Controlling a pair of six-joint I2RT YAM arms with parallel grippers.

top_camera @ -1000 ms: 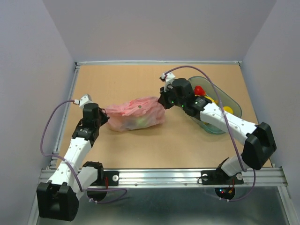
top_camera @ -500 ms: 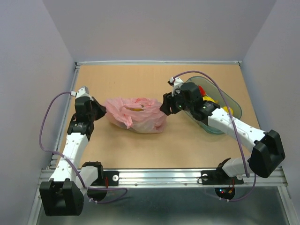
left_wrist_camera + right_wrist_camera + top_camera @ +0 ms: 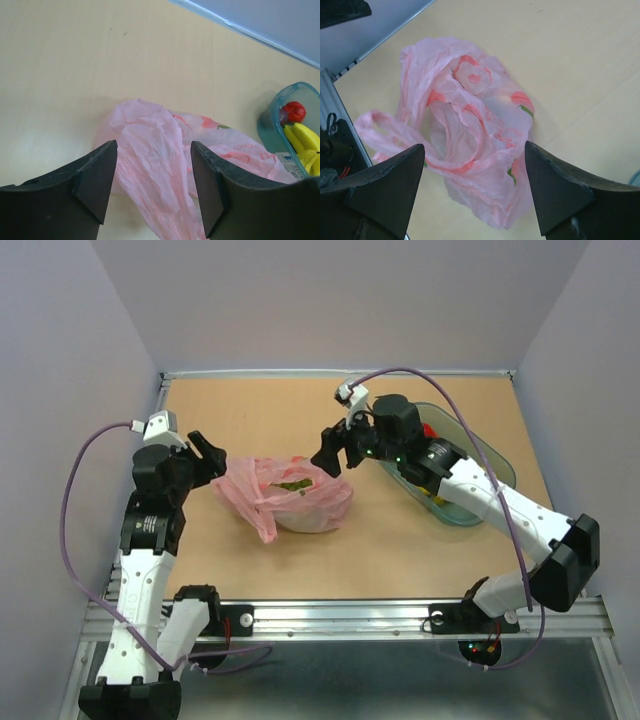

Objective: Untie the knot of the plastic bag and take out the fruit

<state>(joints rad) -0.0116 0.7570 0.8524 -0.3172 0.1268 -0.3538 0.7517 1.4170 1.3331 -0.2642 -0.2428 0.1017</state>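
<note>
The pink plastic bag (image 3: 290, 498) lies slumped on the table between my two grippers. Its mouth gapes upward, and a bit of green fruit (image 3: 293, 483) shows inside; the rest of its contents is hidden. No knot shows; one handle trails loose as a loop (image 3: 380, 131) toward the near edge. My left gripper (image 3: 210, 457) hovers open just left of the bag, with crinkled pink film (image 3: 155, 170) below its spread jaws but not touching them. My right gripper (image 3: 326, 451) hangs open above the bag's right end, looking down on the bag (image 3: 480, 135).
A teal-grey tray (image 3: 497, 468) stands at the right under the right forearm, holding yellow bananas (image 3: 303, 144) and a red round fruit (image 3: 294, 111). Purple cables arc over both arms. Walls close in the table on the left, back and right.
Both grippers were shut on the bag's ends and are now open and off it. They have drawn up, and the bag has slumped with its mouth open.
</note>
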